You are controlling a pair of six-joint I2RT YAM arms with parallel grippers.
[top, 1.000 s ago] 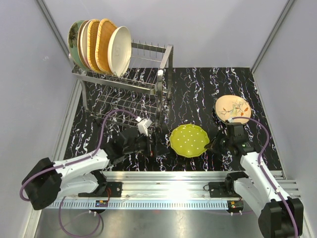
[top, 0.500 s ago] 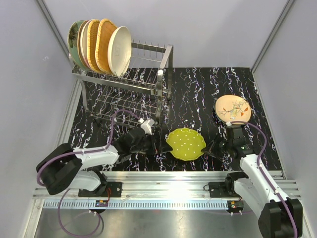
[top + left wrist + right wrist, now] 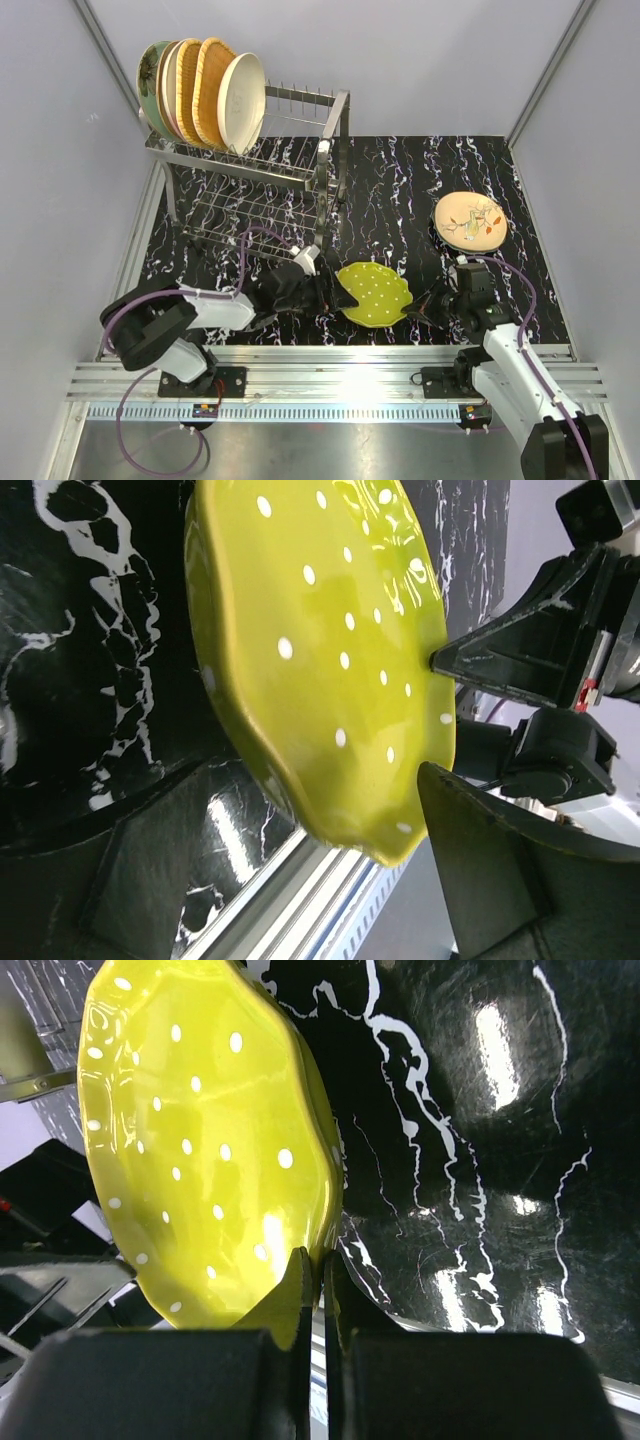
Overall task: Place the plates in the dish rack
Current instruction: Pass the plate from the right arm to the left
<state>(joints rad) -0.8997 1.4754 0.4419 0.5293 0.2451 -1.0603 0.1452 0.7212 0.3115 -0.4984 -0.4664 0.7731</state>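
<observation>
The black, white-veined table fills the middle of the overhead view. The silver wire dish rack stands at its upper left. On the rack's upper tier a row of plates stands on edge. They overlap, so only the front cream one shows most of its face. Two orange wicker rims and a green edge show behind it, and the exact count is hard to make out.

The beige floral plate lies flat at the right of the table. The lime dotted plate sits at lower centre between the two arms. It is glossy yellow-green with small white dots and a wavy rim, and it is tilted with its left side raised. Its underside is hidden.

The right end effector is clenched on the plate's right rim, its fingers nearly together in the right wrist view. The left end effector is spread wide, straddling the plate's left edge. Its fingers are cut off at the bottom of the left wrist view, so contact cannot be judged.
</observation>
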